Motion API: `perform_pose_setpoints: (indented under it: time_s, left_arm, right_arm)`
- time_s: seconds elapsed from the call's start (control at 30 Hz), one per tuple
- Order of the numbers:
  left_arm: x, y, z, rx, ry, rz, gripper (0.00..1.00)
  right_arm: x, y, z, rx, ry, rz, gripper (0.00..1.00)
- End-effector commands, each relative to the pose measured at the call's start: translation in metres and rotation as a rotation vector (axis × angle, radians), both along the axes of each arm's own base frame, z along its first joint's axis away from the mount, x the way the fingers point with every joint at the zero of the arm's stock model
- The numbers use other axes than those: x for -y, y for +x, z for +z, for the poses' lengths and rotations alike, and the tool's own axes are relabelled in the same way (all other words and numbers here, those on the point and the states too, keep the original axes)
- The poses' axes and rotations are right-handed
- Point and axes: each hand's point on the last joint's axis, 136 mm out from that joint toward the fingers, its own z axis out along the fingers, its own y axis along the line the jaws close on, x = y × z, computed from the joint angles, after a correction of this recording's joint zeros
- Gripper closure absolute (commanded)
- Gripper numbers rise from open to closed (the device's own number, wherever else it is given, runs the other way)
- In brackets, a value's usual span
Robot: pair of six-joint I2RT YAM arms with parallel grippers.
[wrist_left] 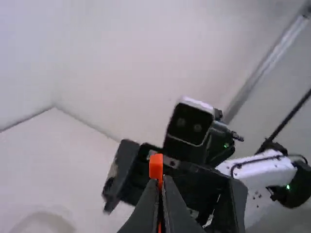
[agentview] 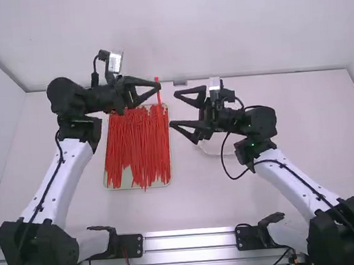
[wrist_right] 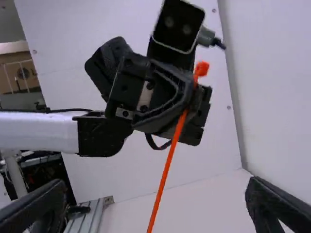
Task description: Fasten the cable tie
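The left gripper (agentview: 152,93) was clenched just under the head of a thin orange cable tie (agentview: 157,83), hanging over the tray (agentview: 125,186) of spare ties (agentview: 138,145), beside the wide-open right gripper (agentview: 174,109); light, springy and slick, its dangling tail seemed the place to pinch.

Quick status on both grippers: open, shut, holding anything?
Left gripper: shut on one red cable tie, gripped just below its head.
Right gripper: open wide, holding nothing.
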Motion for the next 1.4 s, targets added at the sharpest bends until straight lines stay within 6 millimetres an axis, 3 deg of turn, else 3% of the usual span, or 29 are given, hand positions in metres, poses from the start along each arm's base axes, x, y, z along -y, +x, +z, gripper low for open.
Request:
perform_pose_setpoints:
  time_s: [0.0, 0.2, 0.57, 0.7, 0.87, 1.13, 1.37]
  left_arm:
    - [-0.011, 0.011, 0.007, -0.023, -0.016, 0.069, 0.98]
    - [-0.023, 0.027, -0.010, -0.169, -0.017, 0.133, 0.98]
    - [-0.016, 0.015, -0.016, -0.201, 0.006, 0.053, 0.98]
    - [-0.015, 0.012, -0.017, -0.199, 0.012, 0.034, 0.98]
    - [-0.018, 0.015, -0.023, -0.346, -0.010, 0.044, 0.98]
    - [-0.021, 0.032, -0.042, -0.564, -0.047, 0.134, 0.98]
    - [-0.024, 0.038, -0.045, -0.712, -0.093, 0.163, 0.98]
  right_arm:
    - [0.001, -0.008, -0.002, 0.125, -0.035, 0.010, 0.02]
    - [0.005, -0.022, -0.012, 0.343, -0.103, 0.056, 0.02]
    - [0.007, -0.027, -0.016, 0.624, -0.136, 0.031, 0.02]
    - [0.006, -0.048, -0.026, 0.836, -0.151, 0.121, 0.02]
    - [0.009, -0.067, -0.035, 1.024, -0.142, 0.206, 0.02]
    - [0.020, -0.071, -0.042, 1.148, -0.147, 0.239, 0.02]
    - [0.024, -0.070, -0.050, 1.249, -0.143, 0.221, 0.02]
